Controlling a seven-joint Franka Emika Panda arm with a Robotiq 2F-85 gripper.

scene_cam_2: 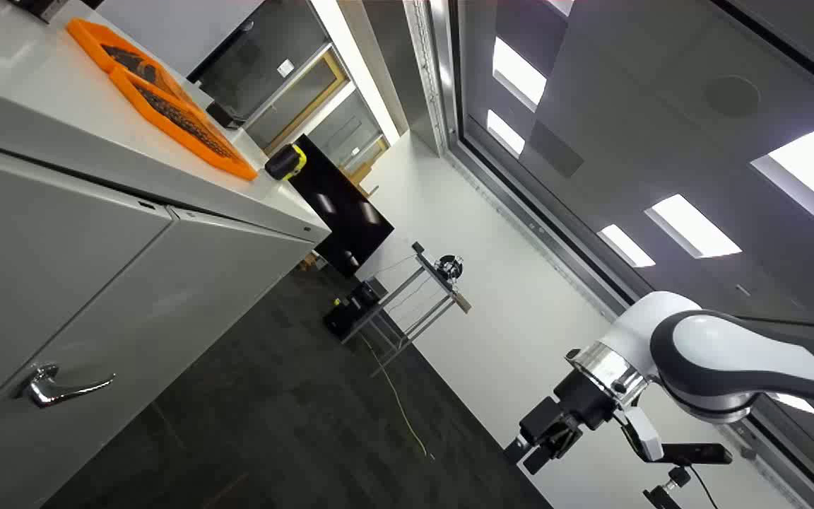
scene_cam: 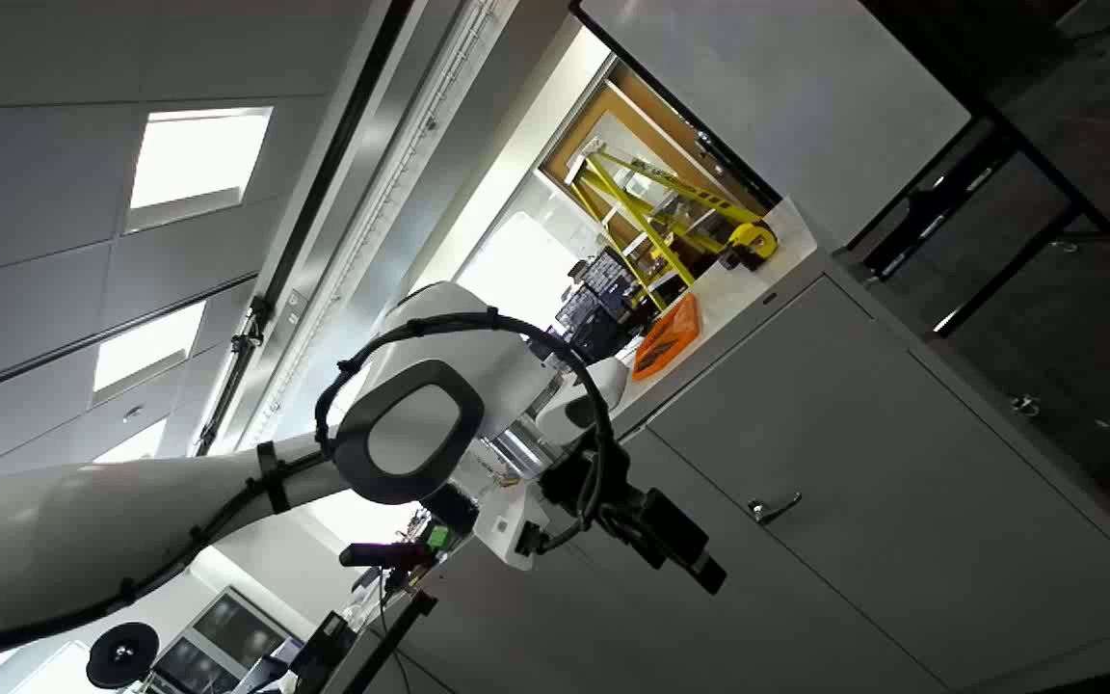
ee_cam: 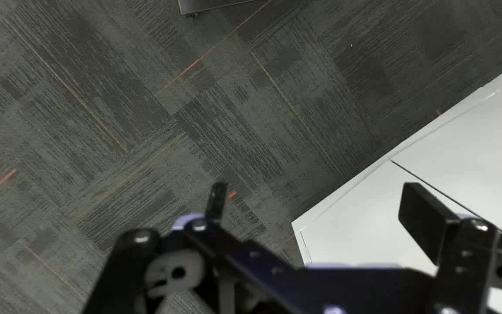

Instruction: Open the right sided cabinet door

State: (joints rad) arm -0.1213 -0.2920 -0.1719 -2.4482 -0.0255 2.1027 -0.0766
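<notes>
The right sided cabinet door (scene_cam: 902,511) is a plain light-grey panel and looks shut. It also shows in an exterior view (scene_cam_2: 160,304) and the wrist view (ee_cam: 355,222). Its silver handle (scene_cam: 775,508) sits by the seam with the neighbouring door; it also shows in an exterior view (scene_cam_2: 61,387). The handle does not show in the wrist view. My gripper (scene_cam: 685,567) is in front of the cabinet and apart from the handle. It also shows in an exterior view (scene_cam_2: 526,458). In the wrist view (ee_cam: 316,192) its fingers are wide apart with nothing between them.
The cabinet top bears an orange tray (scene_cam: 668,337) and a yellow tape measure (scene_cam: 753,241). A whiteboard (scene_cam: 796,106) on a black frame stands beyond the cabinet's end. Dark carpet (ee_cam: 146,109) lies before the cabinet. A camera (scene_cam_2: 697,453) on a mount is near the arm.
</notes>
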